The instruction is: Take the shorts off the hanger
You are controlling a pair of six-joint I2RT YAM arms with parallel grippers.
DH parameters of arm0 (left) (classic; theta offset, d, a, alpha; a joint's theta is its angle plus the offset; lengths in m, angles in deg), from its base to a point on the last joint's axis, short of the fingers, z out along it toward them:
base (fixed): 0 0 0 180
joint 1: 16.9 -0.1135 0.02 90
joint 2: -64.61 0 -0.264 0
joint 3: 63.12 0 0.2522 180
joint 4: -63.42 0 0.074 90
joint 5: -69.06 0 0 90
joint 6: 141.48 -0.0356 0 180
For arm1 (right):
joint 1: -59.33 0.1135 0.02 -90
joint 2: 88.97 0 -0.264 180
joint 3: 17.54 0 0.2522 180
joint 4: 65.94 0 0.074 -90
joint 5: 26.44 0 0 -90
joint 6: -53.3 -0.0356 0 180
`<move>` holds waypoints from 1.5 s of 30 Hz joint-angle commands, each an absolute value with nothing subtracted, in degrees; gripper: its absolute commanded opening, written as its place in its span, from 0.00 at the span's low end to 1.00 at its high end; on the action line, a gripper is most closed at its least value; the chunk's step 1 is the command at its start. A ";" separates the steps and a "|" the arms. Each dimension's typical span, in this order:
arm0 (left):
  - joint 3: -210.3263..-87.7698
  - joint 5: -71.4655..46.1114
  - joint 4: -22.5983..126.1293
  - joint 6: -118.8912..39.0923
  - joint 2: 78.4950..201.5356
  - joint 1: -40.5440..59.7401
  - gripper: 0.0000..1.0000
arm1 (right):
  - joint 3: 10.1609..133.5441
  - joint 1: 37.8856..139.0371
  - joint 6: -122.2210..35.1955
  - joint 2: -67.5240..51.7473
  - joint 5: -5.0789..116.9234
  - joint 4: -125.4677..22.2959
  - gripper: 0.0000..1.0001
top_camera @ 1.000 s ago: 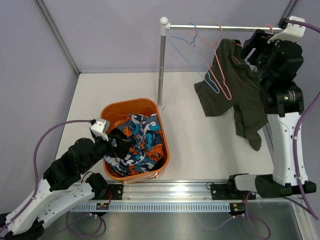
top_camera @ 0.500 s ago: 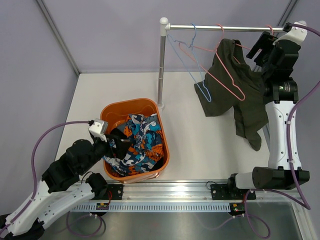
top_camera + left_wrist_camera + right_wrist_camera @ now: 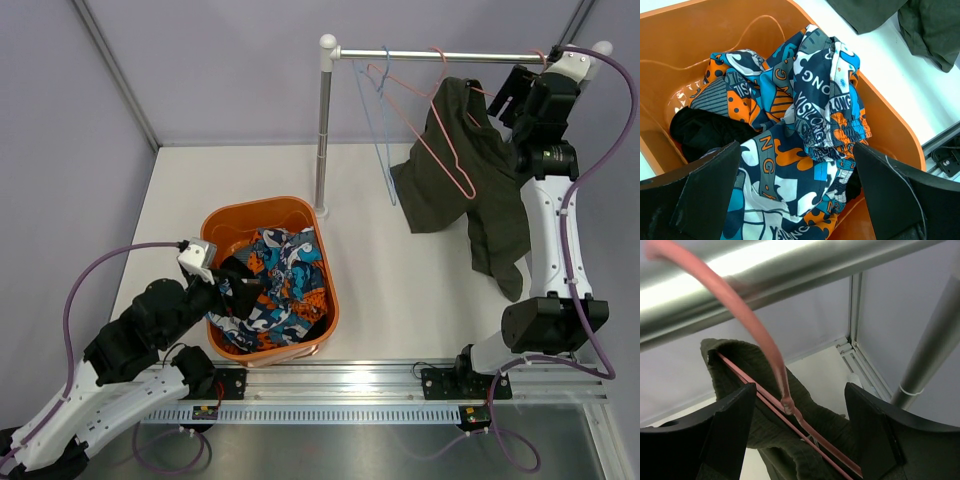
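Dark olive shorts (image 3: 470,175) hang over a pink hanger (image 3: 480,93) hooked on the steel rail (image 3: 440,54) at the back right. My right gripper (image 3: 507,95) is up at the rail beside them. In the right wrist view my right gripper (image 3: 799,412) is open, the pink hanger's neck (image 3: 776,367) runs between its fingers without touching either, and the shorts (image 3: 790,455) hang below. My left gripper (image 3: 795,165) is open and empty over patterned shorts (image 3: 812,100) in the orange basket (image 3: 890,125).
An empty pink hanger (image 3: 432,130) and a blue hanger (image 3: 374,120) hang on the rail to the left of the shorts. The rail's upright pole (image 3: 322,130) stands behind the orange basket (image 3: 228,216). Purple walls close in at the back and sides.
My right arm has come down and drawn its gripper in to the rail at the hanger's hook. The two empty hangers have swung on the rail. The left arm has barely moved.
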State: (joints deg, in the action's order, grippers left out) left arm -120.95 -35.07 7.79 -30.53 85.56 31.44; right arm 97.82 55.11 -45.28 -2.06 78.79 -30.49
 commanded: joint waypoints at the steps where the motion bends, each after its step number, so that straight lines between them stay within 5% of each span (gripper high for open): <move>1: -120.74 -34.47 10.29 -31.44 84.47 31.70 0.99 | 99.75 54.24 -44.69 -1.70 77.10 -33.72 0.79; 19: -120.74 -34.38 10.11 -31.44 84.74 31.79 0.99 | 96.15 54.24 -46.98 -5.82 72.00 -35.04 0.42; 35: -120.65 -34.47 10.20 -31.44 84.65 31.96 0.99 | 97.82 54.24 -47.25 -4.42 70.68 -33.37 0.34; 45: -120.65 -34.65 10.11 -31.35 84.65 32.23 0.99 | 98.61 54.24 -46.89 -1.96 69.45 -32.41 0.37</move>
